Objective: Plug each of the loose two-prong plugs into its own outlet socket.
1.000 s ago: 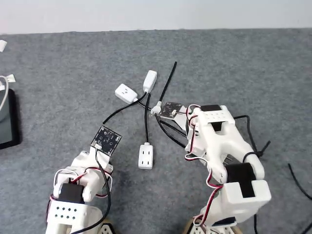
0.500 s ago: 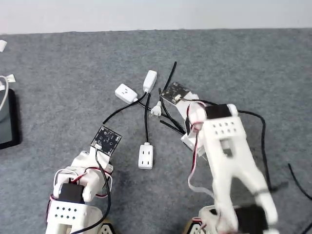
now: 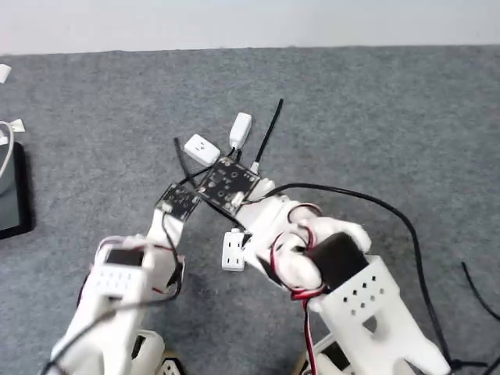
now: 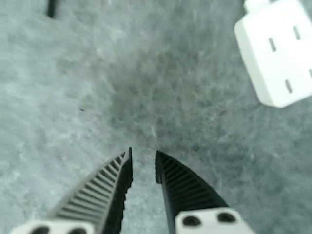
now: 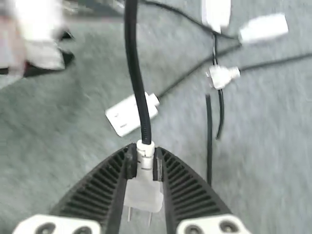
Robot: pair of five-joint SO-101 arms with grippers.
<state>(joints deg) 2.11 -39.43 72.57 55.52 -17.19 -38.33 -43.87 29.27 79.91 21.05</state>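
Observation:
My right gripper (image 5: 143,152) is shut on a white two-prong plug (image 5: 143,191); its prongs point back toward the wrist and its black cord (image 5: 135,73) runs out ahead. A white outlet socket (image 5: 130,113) lies on the grey mat just beyond the fingertips. In the high view the right arm (image 3: 312,262) reaches left, and its wrist board (image 3: 226,186) is above the cords. White sockets lie at the back (image 3: 201,148), beside it (image 3: 241,129), and nearer (image 3: 233,250). My left gripper (image 4: 144,156) hovers over bare mat, its fingers shut and holding nothing. A white socket block (image 4: 280,48) lies off to one side.
A second loose white plug (image 5: 223,75) lies among crossing black cords. A black strip (image 3: 269,129) lies behind the sockets. A dark flat device (image 3: 12,195) sits at the left edge. The mat to the right and at the far back is open.
The right arm has swung left across the cords and the plug that lay on the mat is now in its gripper. The left gripper has tilted but stayed almost in place.

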